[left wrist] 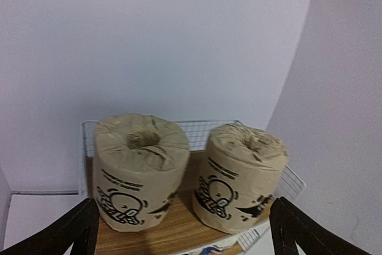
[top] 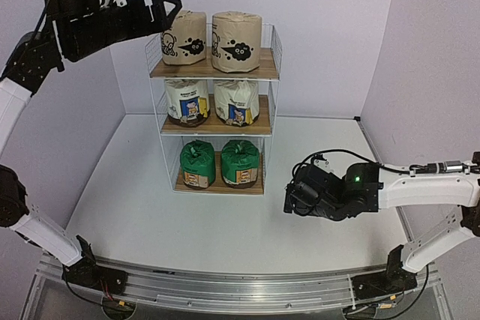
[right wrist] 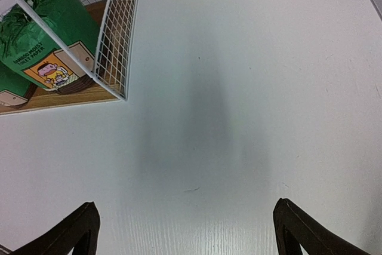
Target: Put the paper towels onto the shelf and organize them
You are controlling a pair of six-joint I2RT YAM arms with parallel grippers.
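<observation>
The shelf (top: pixel 214 74) stands mid-table with all the paper towels on it. Two tan rolls (top: pixel 185 37) (top: pixel 236 41) fill the top tier, two white rolls (top: pixel 187 101) (top: pixel 237 103) the middle and two green rolls (top: pixel 198 163) (top: pixel 240 162) the bottom. My left gripper (top: pixel 166 9) hangs open just left of the top tier, holding nothing. Its wrist view shows both tan rolls (left wrist: pixel 140 171) (left wrist: pixel 243 177) upright beyond the left gripper (left wrist: pixel 183 202). My right gripper (top: pixel 289 200) is open and empty, low over the table right of the shelf, the bare surface between the right gripper's (right wrist: pixel 185 205) fingers.
White walls enclose the table at the back and on both sides. In the right wrist view the shelf's wire side panel (right wrist: pixel 116 34) and a green roll (right wrist: pixel 48 28) sit at the upper left. The arm bases are bolted to the rail (top: pixel 240 290) at the near edge.
</observation>
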